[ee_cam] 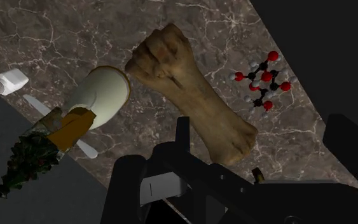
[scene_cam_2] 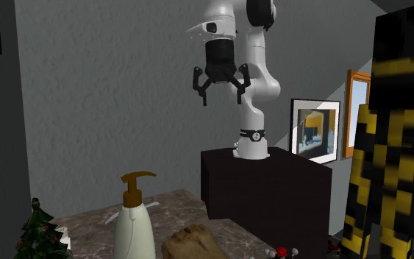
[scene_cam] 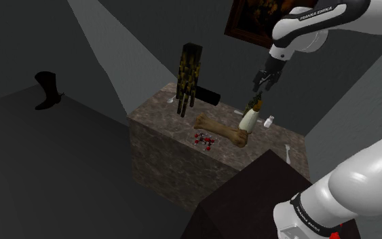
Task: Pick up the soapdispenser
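I am keeping the pincer released, its fingers spread, hanging well above the marble counter. The cream soap dispenser is standing off to one side of it, just beside a large bone, with a small tree near its brown pump. I am judging it best to centre over the bottle first, then straddle its body clear of the bone.

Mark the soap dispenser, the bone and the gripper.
soap dispenser (scene_cam_2: 133, 232), second exterior view, cream body.
bone (ee_cam: 196, 102), wrist view, mid-length.
gripper (scene_cam_2: 222, 99), second exterior view, midway between its open fingertips.
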`<action>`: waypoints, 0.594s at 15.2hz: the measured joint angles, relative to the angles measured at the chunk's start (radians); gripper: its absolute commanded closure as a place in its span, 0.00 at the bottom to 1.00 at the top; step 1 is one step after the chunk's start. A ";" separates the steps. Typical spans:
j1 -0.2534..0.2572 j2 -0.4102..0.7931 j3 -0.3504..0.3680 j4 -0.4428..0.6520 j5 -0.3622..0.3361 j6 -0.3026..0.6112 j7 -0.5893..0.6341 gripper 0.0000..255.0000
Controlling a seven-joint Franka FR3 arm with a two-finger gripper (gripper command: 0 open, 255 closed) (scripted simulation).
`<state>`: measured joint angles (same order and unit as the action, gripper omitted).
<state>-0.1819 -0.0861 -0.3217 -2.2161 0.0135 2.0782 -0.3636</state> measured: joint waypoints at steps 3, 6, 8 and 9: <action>-0.021 0.099 -0.027 0.052 0.032 0.041 -0.042 0.00; -0.048 0.210 -0.046 0.118 0.077 0.078 -0.087 0.00; -0.067 0.270 -0.054 0.162 0.103 0.089 -0.111 0.00; -0.079 0.311 -0.056 0.197 0.121 0.092 -0.123 0.00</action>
<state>-0.2604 0.2251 -0.3774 -2.0188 0.1340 2.1703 -0.4867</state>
